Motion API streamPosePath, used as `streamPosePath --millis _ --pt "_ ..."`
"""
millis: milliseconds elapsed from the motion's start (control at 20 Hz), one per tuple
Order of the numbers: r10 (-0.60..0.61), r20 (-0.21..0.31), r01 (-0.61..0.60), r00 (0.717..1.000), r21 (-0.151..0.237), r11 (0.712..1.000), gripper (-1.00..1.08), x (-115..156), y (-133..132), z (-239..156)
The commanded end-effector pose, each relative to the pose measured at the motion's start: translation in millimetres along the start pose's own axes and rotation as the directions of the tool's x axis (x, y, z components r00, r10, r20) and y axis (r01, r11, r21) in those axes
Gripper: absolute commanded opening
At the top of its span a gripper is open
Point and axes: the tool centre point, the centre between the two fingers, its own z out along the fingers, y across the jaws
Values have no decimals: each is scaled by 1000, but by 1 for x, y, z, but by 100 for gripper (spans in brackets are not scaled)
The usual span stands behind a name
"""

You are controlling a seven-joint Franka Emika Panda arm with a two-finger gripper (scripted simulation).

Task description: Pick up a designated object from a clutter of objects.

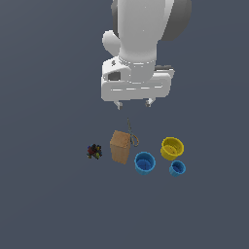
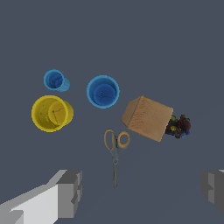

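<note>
The tan-brown box (image 1: pixel 119 146) stands upright on the grey floor; it also shows in the wrist view (image 2: pixel 147 117). Around it lie the scissors with yellow handles (image 2: pixel 116 151), a large blue cup (image 1: pixel 144 163), a small blue cup (image 1: pixel 177 168), a yellow cup (image 1: pixel 172 148) and a dark multicoloured lump (image 1: pixel 94 151). My gripper (image 1: pixel 133 103) hangs well above the clutter, behind the box, open and empty. Its fingers (image 2: pixel 70 192) frame the wrist view edges.
In the wrist view the large blue cup (image 2: pixel 103 91), small blue cup (image 2: pixel 55 80) and yellow cup (image 2: pixel 51 113) sit beside the box; the lump (image 2: pixel 179 126) is partly hidden behind it. Scissors (image 1: pixel 132 132) lie just behind the box.
</note>
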Motion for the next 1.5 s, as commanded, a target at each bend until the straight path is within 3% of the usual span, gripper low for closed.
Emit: streamPosePath --millis 0,450,800,1200,1450 --pt "0 0 0 1000 0 1000 100 0 0 0" --pt "53 -29 -54 998 -11 999 100 3 27 -14" --pt "61 -29 -61 998 -11 998 100 4 28 -12" --pt "150 -24 -150 988 -5 989 100 15 35 21" --pt "252 -16 -252 968 -3 968 100 25 42 61"
